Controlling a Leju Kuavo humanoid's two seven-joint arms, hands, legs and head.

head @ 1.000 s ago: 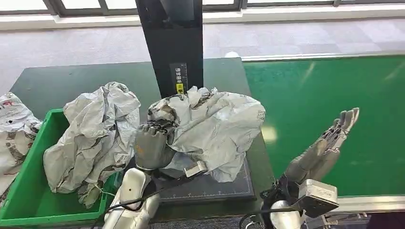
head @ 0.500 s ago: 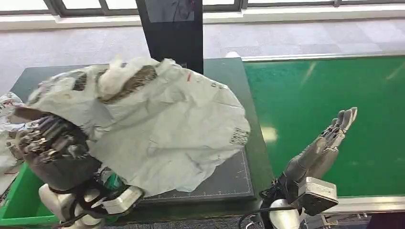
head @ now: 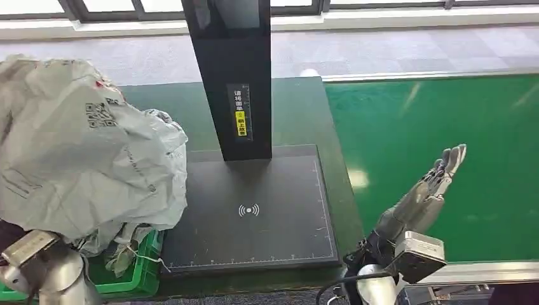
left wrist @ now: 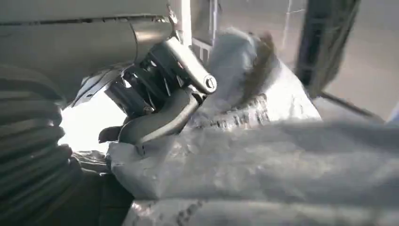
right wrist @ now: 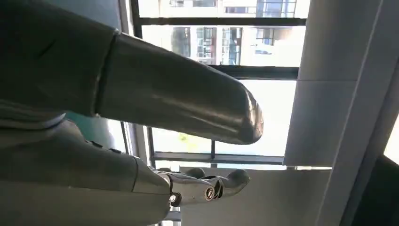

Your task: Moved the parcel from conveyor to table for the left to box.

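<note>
Parcel [head: 76,152] in left hand [left wrist: 160,108]

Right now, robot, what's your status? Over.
Left hand gripping grey parcel, lifted over the green bin. Right hand open, fingers apart, above the green conveyor. Black scanner pad bare. Nothing in the way. Over.

- The parcel [head: 82,152] is hanging over the bin [head: 130,276] at the table's [head: 299,101] left end, gripped by the left hand [left wrist: 160,108].
- The scanner pad [head: 254,216] is lying on the table, right of the bin.
- The post [head: 232,76] is standing at the pad's back edge.
- The conveyor [head: 438,127] is running right of the table.
- The right hand [head: 429,190] is hovering over the conveyor's near edge, fingers spread.
</note>
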